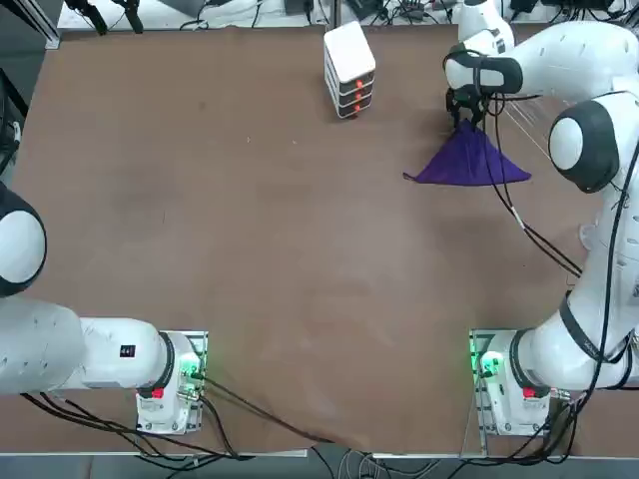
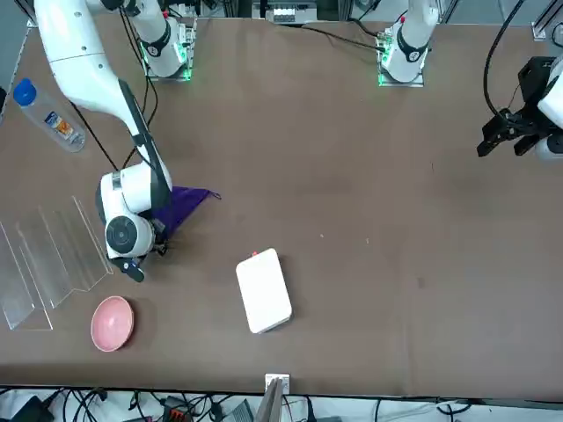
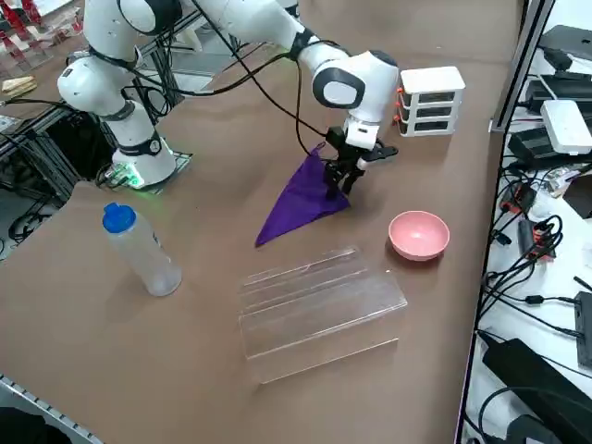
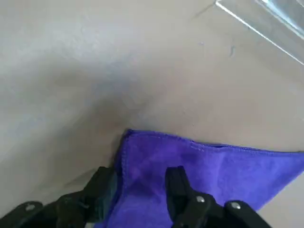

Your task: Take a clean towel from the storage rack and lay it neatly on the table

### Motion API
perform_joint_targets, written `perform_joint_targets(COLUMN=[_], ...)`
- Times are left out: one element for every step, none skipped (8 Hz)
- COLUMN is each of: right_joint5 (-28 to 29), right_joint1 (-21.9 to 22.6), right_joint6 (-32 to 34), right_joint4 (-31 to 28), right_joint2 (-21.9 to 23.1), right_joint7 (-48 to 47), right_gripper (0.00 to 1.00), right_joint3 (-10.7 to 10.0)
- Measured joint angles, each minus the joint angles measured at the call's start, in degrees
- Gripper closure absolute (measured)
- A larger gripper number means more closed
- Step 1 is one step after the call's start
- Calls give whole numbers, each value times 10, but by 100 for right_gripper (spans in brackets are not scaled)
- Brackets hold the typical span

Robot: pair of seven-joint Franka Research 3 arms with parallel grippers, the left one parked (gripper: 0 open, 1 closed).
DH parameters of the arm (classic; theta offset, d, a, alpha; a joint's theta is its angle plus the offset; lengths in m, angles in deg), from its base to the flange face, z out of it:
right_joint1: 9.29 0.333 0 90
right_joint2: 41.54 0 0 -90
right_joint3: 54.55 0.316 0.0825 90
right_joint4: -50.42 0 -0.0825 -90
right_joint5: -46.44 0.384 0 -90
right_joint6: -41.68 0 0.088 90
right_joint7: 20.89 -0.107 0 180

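Right wrist view: pincer [image 4: 140, 183] pinches soft purple towel [image 4: 213, 175].

Even, bright overhead light; wrist view soft, washed out.

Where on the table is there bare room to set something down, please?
The table is bare across its middle and toward the parked arm. It is crowded around the right gripper holding the towel, beside the storage rack, pink bowl and bottle.

open table [image 1: 230, 230] left of towel [image 1: 467, 160]; white box [image 1: 349, 68] beyond.
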Motion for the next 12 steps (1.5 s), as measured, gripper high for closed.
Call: perform_joint_targets(right_joint5=[0, 0, 0, 0, -1, -1, -1, -1, -1, -1, -1, -1], right_joint1=[0, 0, 1, 1, 1, 1, 1, 1, 1, 0, -1, -2], right_joint6=[6, 9, 11, 12, 14, 14, 14, 14, 14, 14, 14, 14], right_joint4=[-2, -2, -2, -2, -2, -2, -2, -2, -2, -2, -2, -2], right_joint2=[0, 0, 0, 0, 0, 0, 0, 0, 0, 0, 0, 0], right_joint7=[3, 4, 6, 9, 11, 12, 12, 12, 12, 12, 13, 14], right_gripper=[38, 39, 40, 42, 47, 55, 72, 78, 91, 95, 99, 99], right_joint3=[0, 0, 0, 0, 0, 0, 0, 0, 0, 0, 0, -1])
